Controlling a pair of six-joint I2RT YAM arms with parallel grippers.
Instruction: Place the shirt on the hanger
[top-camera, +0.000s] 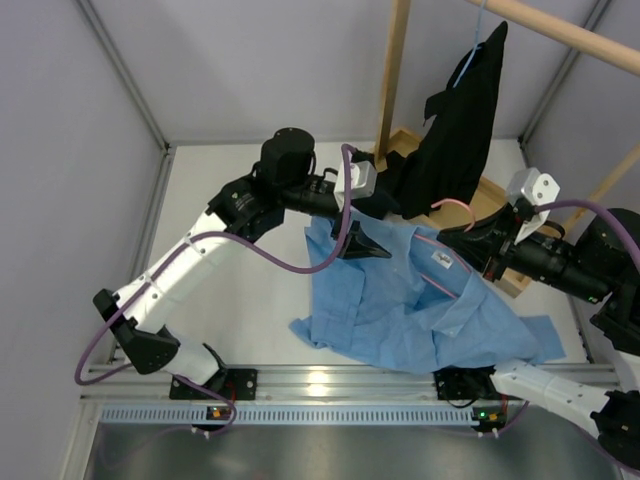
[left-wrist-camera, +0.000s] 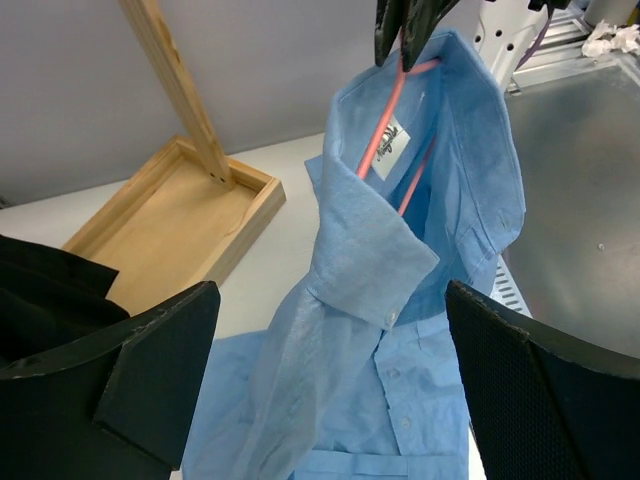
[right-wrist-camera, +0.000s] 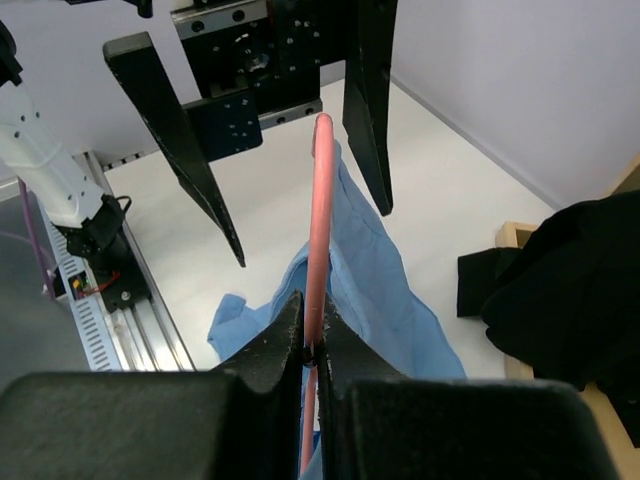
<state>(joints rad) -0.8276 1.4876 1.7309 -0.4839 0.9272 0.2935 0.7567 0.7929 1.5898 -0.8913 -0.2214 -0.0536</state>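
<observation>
The light blue shirt (top-camera: 400, 310) lies crumpled on the white table, its collar end lifted. The pink hanger (right-wrist-camera: 320, 200) runs inside the collar (left-wrist-camera: 400, 190); its wire also shows in the left wrist view (left-wrist-camera: 385, 120). My right gripper (right-wrist-camera: 310, 305) is shut on the hanger wire and holds it up, at the shirt's right in the top view (top-camera: 462, 248). My left gripper (left-wrist-camera: 332, 300) is wide open and empty, its fingers either side of the hanging collar and front placket without touching. In the top view it hovers over the shirt's upper left (top-camera: 362, 245).
A black garment (top-camera: 460, 120) hangs from a wooden rail at the back right, over a wooden base tray (left-wrist-camera: 180, 220) with an upright post (top-camera: 392, 70). An aluminium rail (top-camera: 330, 380) runs along the near edge. Grey walls close in the left and back.
</observation>
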